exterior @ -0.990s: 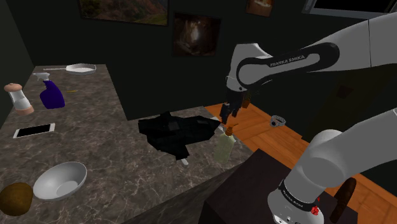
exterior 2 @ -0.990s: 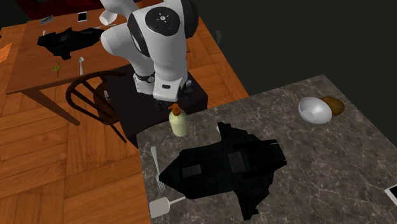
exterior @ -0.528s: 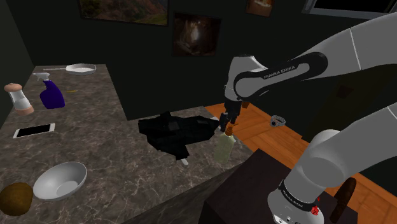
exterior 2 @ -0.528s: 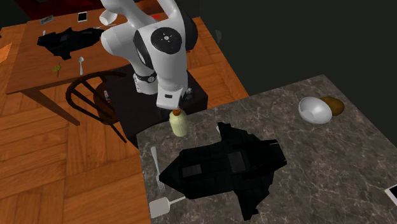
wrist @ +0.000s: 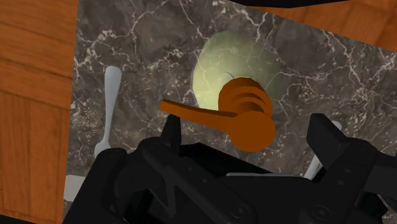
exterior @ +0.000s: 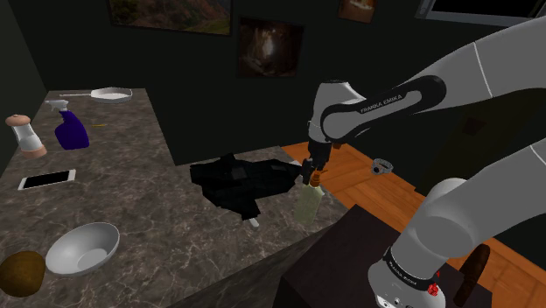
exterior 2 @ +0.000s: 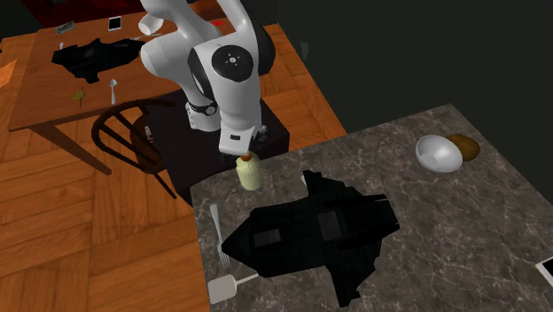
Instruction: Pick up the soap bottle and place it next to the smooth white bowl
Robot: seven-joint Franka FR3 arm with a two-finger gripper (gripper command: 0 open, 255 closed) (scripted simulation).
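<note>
Roughly btwn bottle [exterior 2: 251,175], bowl [exterior 2: 439,153]: black shape [exterior 2: 310,230].

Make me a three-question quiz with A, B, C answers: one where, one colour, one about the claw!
1. Where is the white bowl? A) beside a brown ball B) on the chair C) on the floor
2. What colour is the soap bottle pump? A) blue B) orange C) pink
3. What is the claw doing? A) gripping a fork B) holding the bowl C) open around the pump
1 A, they sit together on the counter; 2 B, plainly orange; 3 C, its fingers stand apart beside the pump.
</note>
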